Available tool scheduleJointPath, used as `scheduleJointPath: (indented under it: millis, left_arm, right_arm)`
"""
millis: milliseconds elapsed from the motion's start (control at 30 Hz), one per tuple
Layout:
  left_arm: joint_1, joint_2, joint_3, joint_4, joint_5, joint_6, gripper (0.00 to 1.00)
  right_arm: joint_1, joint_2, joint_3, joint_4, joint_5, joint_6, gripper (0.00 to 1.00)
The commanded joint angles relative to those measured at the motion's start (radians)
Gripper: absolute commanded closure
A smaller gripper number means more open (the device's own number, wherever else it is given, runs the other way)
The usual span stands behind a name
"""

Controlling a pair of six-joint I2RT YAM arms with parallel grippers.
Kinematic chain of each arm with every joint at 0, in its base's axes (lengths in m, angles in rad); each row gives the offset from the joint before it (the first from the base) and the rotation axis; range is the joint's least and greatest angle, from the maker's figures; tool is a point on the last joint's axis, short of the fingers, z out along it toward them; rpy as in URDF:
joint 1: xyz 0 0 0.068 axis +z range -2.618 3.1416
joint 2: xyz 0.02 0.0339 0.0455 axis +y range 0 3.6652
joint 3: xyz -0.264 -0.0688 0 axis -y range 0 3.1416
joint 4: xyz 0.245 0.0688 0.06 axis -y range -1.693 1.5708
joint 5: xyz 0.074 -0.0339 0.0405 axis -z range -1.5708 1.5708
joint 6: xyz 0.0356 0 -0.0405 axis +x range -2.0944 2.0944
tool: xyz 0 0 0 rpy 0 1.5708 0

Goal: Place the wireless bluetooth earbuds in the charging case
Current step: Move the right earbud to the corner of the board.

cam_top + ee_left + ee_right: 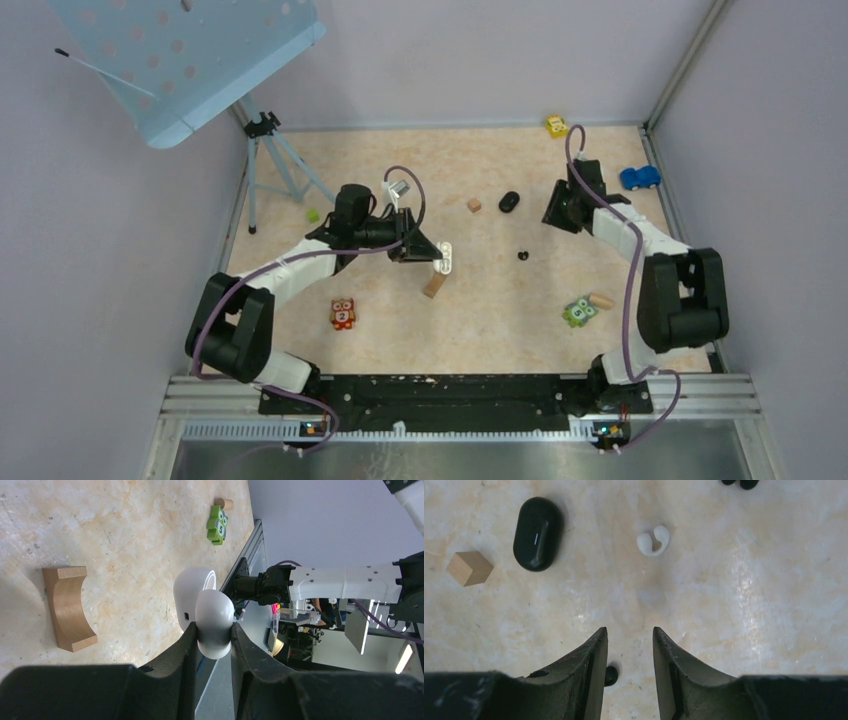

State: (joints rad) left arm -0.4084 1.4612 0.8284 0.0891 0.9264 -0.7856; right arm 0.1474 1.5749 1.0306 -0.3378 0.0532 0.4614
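My left gripper (428,250) is shut on a white charging case (445,258) and holds it above the table. In the left wrist view the jaws (213,630) pinch one rounded half of the case (215,617); its other half stands open beyond. My right gripper (557,214) is open and empty, low over the table. In the right wrist view (630,630) a white earbud (653,541) lies ahead of it. A small black earbud (610,676) lies just beside the left finger. A black charging case (538,533) lies shut at the upper left, and also shows in the top view (509,201).
A black earbud (523,255) lies mid-table. A curved wooden block (67,607) lies by the left gripper, a small wooden cube (470,568) beside the black case. An orange owl toy (342,314), a green owl toy (579,311), a blue car (640,177) and a tripod (265,150) stand around.
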Motion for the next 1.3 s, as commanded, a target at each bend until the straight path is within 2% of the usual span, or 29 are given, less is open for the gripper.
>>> scheduleJointPath:
  millis: [0, 467, 1267]
  left_arm:
    - [-0.004, -0.051, 0.023, 0.004, 0.019, 0.024, 0.99]
    - [-0.004, -0.085, 0.004, -0.014, 0.004, 0.033, 0.98]
    - [-0.004, -0.094, -0.021, -0.004, 0.002, 0.032, 0.98]
  right_arm:
    - [-0.007, 0.094, 0.114, 0.024, 0.030, -0.093, 0.63]
    - [-0.045, 0.317, 0.293, 0.009, -0.026, -0.146, 0.60]
    - [-0.045, 0.428, 0.361, 0.010, -0.026, -0.156, 0.60]
